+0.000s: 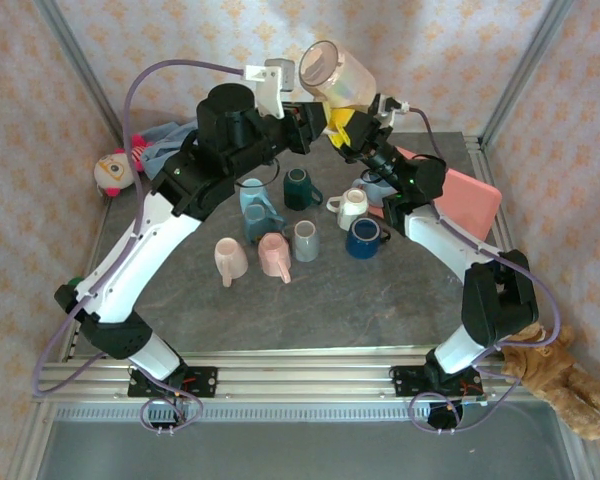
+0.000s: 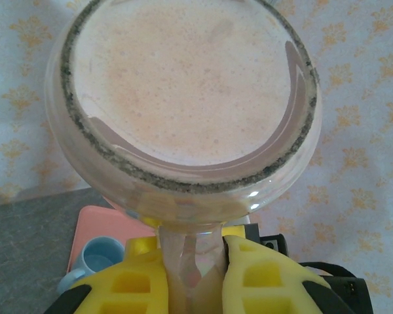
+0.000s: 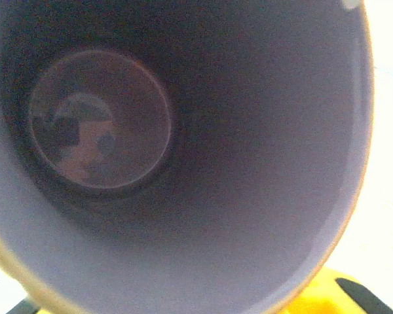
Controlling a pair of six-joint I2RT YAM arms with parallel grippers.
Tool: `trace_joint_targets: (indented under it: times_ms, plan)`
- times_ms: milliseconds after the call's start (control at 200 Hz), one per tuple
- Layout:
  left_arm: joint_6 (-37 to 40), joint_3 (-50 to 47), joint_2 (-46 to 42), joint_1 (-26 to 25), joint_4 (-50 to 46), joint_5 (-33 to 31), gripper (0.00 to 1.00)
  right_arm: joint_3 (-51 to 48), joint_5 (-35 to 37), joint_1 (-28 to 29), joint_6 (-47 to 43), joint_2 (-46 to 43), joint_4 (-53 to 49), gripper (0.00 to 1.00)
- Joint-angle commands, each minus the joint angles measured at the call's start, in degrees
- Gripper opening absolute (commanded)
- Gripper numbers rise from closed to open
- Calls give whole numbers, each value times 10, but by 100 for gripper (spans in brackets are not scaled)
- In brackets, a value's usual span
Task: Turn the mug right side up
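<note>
A translucent pale pink mug [image 1: 340, 78] hangs on its side high above the back of the table. Its flat base [image 2: 183, 85] faces the left wrist camera and its handle [image 2: 193, 255] points down. My left gripper [image 1: 332, 120] is shut on that handle, one yellow finger [image 2: 265, 278] pressed against each side. My right gripper [image 1: 365, 118] sits at the mug's mouth, and its camera looks straight into the dark inside of the mug [image 3: 183, 163]. A yellow fingertip [image 3: 327, 294] shows just outside the rim. Whether the right jaws grip the rim is hidden.
Several mugs [image 1: 280, 235] stand or lie in the middle of the grey table [image 1: 330, 310] below both arms. A pink board [image 1: 465, 200] lies at the right, a doll [image 1: 113, 170] at the left, and a plush bear [image 1: 570, 385] off the front right corner.
</note>
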Motion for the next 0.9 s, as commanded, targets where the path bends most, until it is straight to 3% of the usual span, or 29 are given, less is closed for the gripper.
trace_joint_targets:
  times_ms: [0, 455, 530, 716, 896]
  plan:
    - [14, -9, -39, 5, 64, -13, 0, 34, 24, -3, -13, -5, 25, 31]
    - [-5, -84, -69, 23, 98, -14, 0, 27, 24, -3, -74, -37, -72, 0]
    - [-3, -94, -75, 23, 97, -17, 0, 27, 21, -4, -100, -47, -101, 0]
    - [6, -130, -98, 24, 83, -47, 36, 39, 8, -4, -161, -66, -178, 0]
    - [5, -156, -109, 26, 61, -58, 48, 44, 8, -6, -218, -87, -255, 0]
